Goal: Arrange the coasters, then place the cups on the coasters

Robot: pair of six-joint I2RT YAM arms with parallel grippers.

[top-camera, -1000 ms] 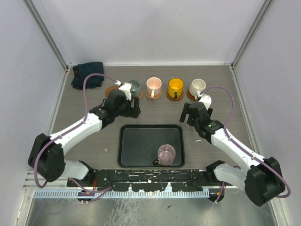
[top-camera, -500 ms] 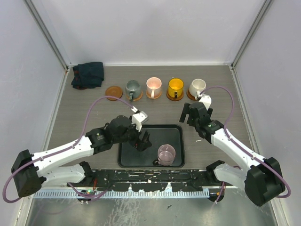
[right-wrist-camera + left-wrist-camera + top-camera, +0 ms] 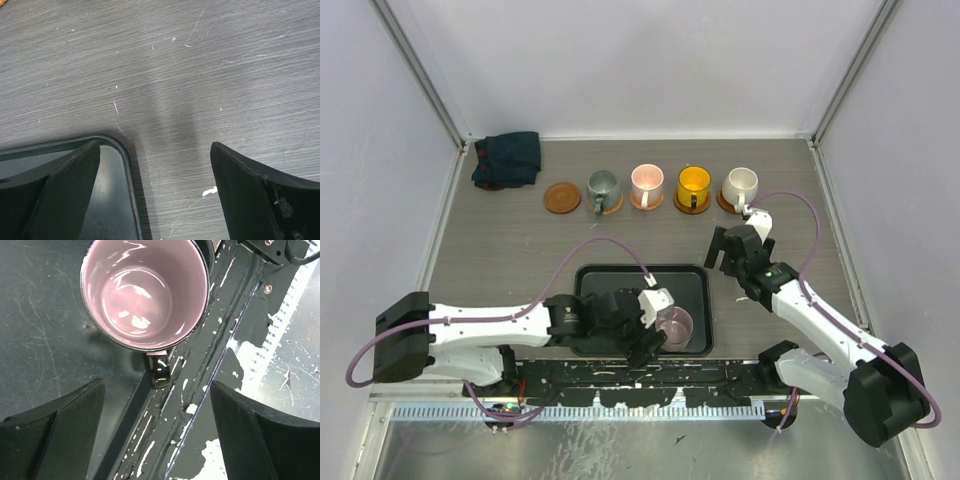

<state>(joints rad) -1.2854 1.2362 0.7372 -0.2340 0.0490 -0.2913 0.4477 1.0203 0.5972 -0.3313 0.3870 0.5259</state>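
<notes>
At the back stands a row of coasters: a bare brown one [image 3: 561, 197], then others under the grey-teal cup [image 3: 603, 188], pink cup [image 3: 647, 181], yellow cup [image 3: 693, 184] and cream cup [image 3: 740, 183]. The mauve cup [image 3: 673, 326] [image 3: 145, 290] stands upright in the black tray [image 3: 582, 275], its handle [image 3: 160, 371] pointing to the near rim. My left gripper [image 3: 643, 345] [image 3: 157, 390] hangs open just on the near side of that cup, the handle in line with the gap and nothing held. My right gripper [image 3: 728, 250] [image 3: 154, 150] is open and empty over the table by the tray's far right corner [image 3: 122, 150].
A dark folded cloth [image 3: 507, 158] lies in the back left corner. The tray sits at the middle front, and in front of its near rim runs the black, paint-flecked base rail [image 3: 200, 405]. Grey walls close in the table on three sides.
My left arm has left the grey-teal cup on its coaster and swung back and down to the mauve cup in the tray. The right arm has barely shifted.
</notes>
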